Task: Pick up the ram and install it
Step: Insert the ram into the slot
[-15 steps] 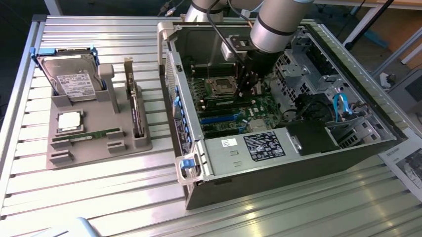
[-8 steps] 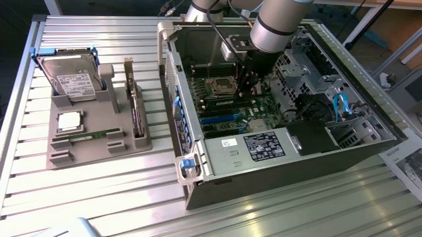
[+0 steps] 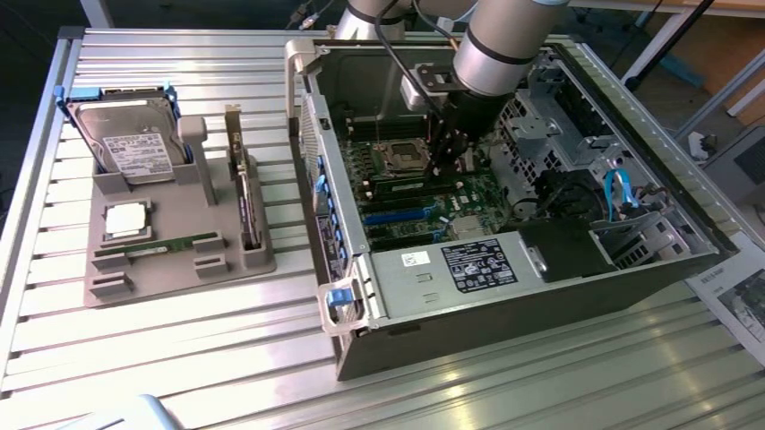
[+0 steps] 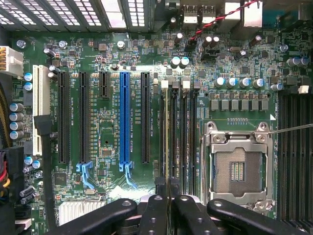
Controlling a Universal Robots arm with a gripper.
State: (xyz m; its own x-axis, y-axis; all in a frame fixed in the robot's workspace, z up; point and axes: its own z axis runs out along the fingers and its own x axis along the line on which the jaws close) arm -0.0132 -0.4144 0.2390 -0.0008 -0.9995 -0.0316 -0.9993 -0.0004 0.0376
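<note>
My gripper [image 3: 447, 163] reaches down into the open computer case [image 3: 395, 305], just above the motherboard [image 3: 413, 202]. In the wrist view its black fingers [image 4: 155, 210] are closed on the ram [image 4: 168, 137], a thin stick seen edge-on. The stick lies lengthwise along the row of black memory slots [image 4: 188, 132], between the expansion slots and the empty processor socket [image 4: 238, 169]. Whether it touches a slot I cannot tell. A second green stick [image 3: 167, 244] lies in the grey holder [image 3: 179, 273] on the exterior view's left.
The grey holder also carries a hard drive [image 3: 132, 148], a square silver processor chip [image 3: 128, 219] and an upright expansion card [image 3: 245, 193]. Inside the case, a drive cage with blue cables [image 3: 615, 193] and the power supply [image 3: 478, 264] flank the board. A blue expansion slot [image 4: 124, 117] runs beside the memory slots.
</note>
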